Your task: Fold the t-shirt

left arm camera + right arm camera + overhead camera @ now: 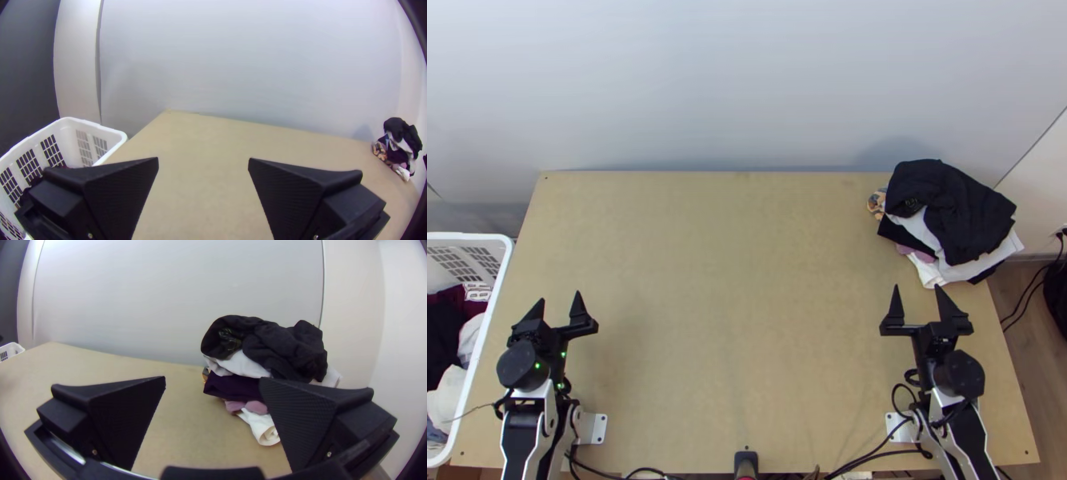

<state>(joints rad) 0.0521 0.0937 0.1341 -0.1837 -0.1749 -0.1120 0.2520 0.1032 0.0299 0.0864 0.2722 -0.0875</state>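
My left gripper (561, 301) stands open over the table's near left part in the top view, holding nothing. In the left wrist view the same gripper (203, 161) has its two fingers wide apart. My right gripper (917, 290) is open over the near right part, just on the near side of a clothes pile (951, 212). The right wrist view has this gripper (212, 378) with bare table and part of the pile (284, 346) beyond its fingers. Dark, white, purple and pink cloths lie stacked and folded or bunched; I cannot tell which is a t-shirt.
The light wooden table (731, 280) stretches between the arms. At its left edge stands a white basket (495, 308) with dark, red and white cloths inside. A pale wall (747, 88) rises behind the table. Black cables (875, 452) run along the near edge.
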